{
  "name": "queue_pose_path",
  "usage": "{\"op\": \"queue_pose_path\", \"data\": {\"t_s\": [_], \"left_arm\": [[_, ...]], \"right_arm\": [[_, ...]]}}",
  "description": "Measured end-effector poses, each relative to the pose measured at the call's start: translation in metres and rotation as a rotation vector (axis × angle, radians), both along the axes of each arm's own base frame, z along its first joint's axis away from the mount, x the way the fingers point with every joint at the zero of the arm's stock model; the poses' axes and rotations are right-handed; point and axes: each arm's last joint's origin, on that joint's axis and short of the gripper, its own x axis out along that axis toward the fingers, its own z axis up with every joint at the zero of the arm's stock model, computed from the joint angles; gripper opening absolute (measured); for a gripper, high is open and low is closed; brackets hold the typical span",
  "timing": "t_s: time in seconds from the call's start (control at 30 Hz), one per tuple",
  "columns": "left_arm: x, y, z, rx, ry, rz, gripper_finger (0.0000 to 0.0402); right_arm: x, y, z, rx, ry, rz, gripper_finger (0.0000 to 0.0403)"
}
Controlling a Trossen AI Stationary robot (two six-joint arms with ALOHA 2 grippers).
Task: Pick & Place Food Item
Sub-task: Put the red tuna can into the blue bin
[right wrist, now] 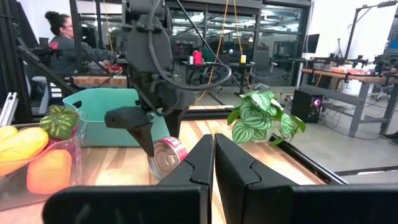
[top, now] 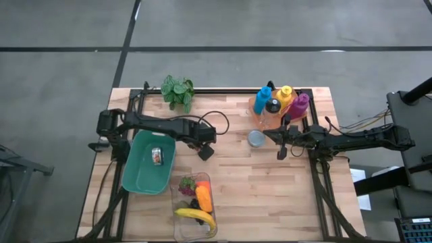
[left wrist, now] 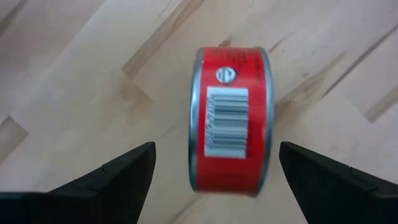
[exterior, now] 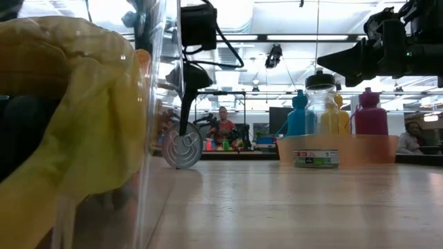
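Just beneath the spread left tool (left wrist: 214, 168), a red can (left wrist: 231, 118) stands on edge.

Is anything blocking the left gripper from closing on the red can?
Nothing visible. The left gripper hangs open directly over the red can, which stands on its edge on the bare wooden table, one finger to either side.

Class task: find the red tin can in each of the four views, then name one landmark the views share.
High view: not visible, hidden beneath the left gripper, mid-table.
Low view: red tin can on its rim, left of centre.
Left wrist view: at centre, between the open fingers.
Right wrist view: left of centre, under the left gripper.
Shared landmark: the left gripper.
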Motion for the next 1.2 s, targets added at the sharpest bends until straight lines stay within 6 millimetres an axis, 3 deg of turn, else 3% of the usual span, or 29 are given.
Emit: {"op": "queue_pose_path", "data": {"t_s": [0.37, 0.97, 1.2], "left_arm": [[-0.001, 0.007, -0.009, 0.01, -0.019, -0.031, 0.0342], [-0.004, 0.007, -0.016, 0.01, -0.015, -0.027, 0.0138], [-0.005, 0.007, -0.017, 0.012, -0.019, -0.02, 0.0134]], "right_arm": [[0.0, 0.0, 0.0, 0.0, 0.002, 0.0, 0.0012], [0.0, 0.0, 0.0, 0.0, 0.003, 0.0, 0.0012], [0.0, 0.0, 0.0, 0.0, 0.002, 0.0, 0.0012]]}}
